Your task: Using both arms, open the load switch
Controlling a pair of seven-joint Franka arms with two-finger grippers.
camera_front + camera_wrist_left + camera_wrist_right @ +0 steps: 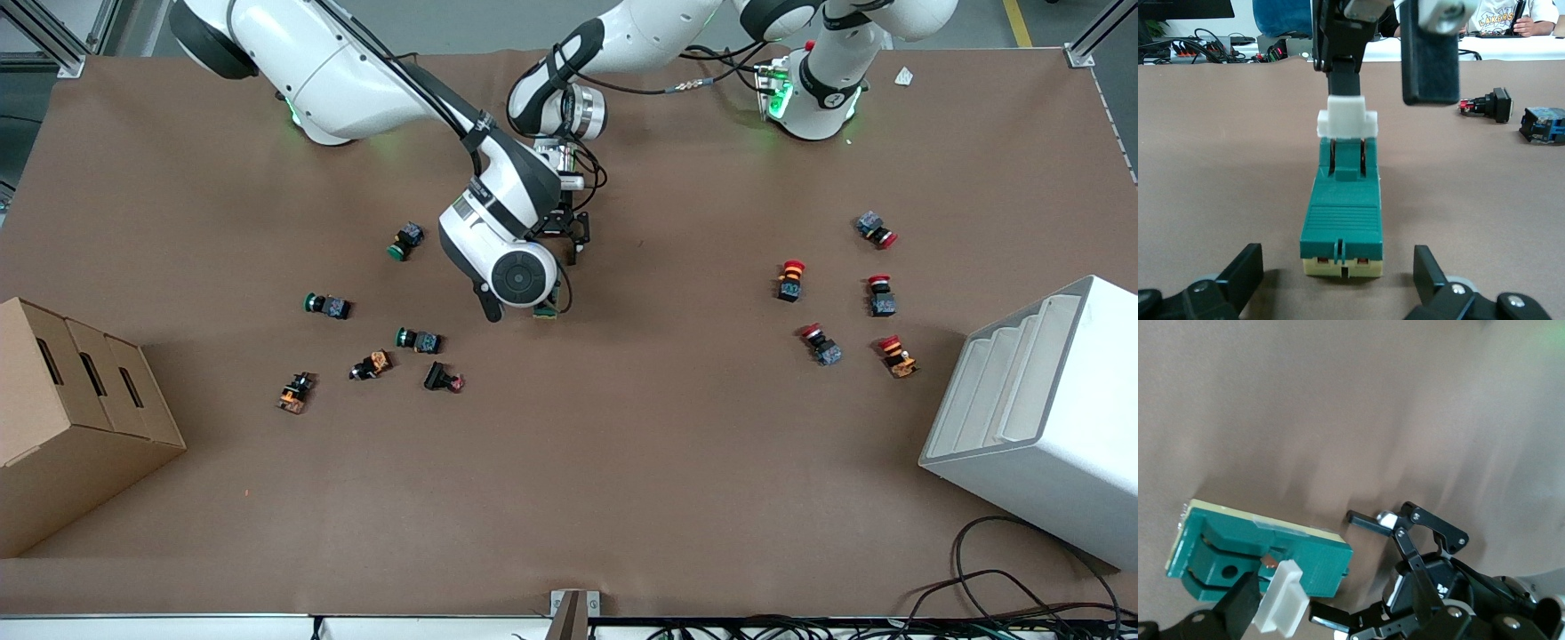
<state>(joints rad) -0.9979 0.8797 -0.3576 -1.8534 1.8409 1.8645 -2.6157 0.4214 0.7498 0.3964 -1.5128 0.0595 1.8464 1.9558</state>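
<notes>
Push buttons (417, 340) scattered near load switch (1343, 220), both tools open around it

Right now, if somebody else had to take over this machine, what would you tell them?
Left pincer: open, low over the brown table, straddling one end of the dark-green rectangular load switch with gaps on both sides, so not clamped.
Right pincer: open at the switch's other end, one finger by the white lever tab; contact cannot be told.
Switch: lying flat at mid-table.
Done: both arms are positioned at the switch.
Left: probably clamp the body, then pull the tab to open it.
</notes>
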